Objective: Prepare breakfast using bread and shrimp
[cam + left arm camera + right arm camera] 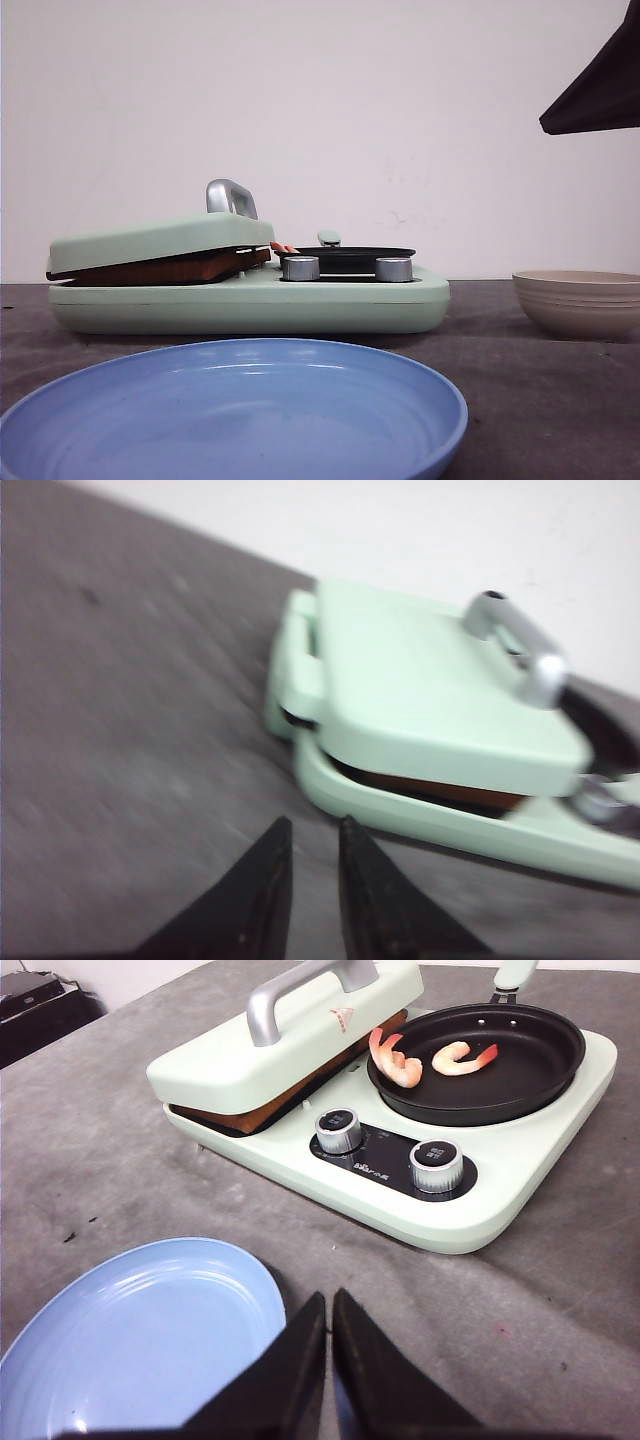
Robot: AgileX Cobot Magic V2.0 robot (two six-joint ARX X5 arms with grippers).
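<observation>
A mint-green breakfast maker (pixel 250 305) stands on the grey table. Its lid (pixel 270 1045) is lowered almost flat, and a brown edge of bread (pixel 265 1117) shows in the gap beneath it, as does the bread's edge (pixel 430 788) in the left wrist view. Two pink-orange shrimp (pixel 397 1058) lie in the black pan (pixel 520 1075) on the maker's right half. My left gripper (pixel 314 826) hovers near the maker's left corner, narrowly open and empty. Beside the blue plate (pixel 130 1340), in front of the knobs, my right gripper (pixel 328 1300) is shut on nothing.
The blue plate (pixel 235 410) sits nearest the front edge. A beige bowl (pixel 578 300) stands at the right of the maker. Two silver knobs (pixel 340 1130) face forward. A silver handle (pixel 230 197) rises from the lid. A dark piece of the right arm (pixel 600 85) hangs at upper right.
</observation>
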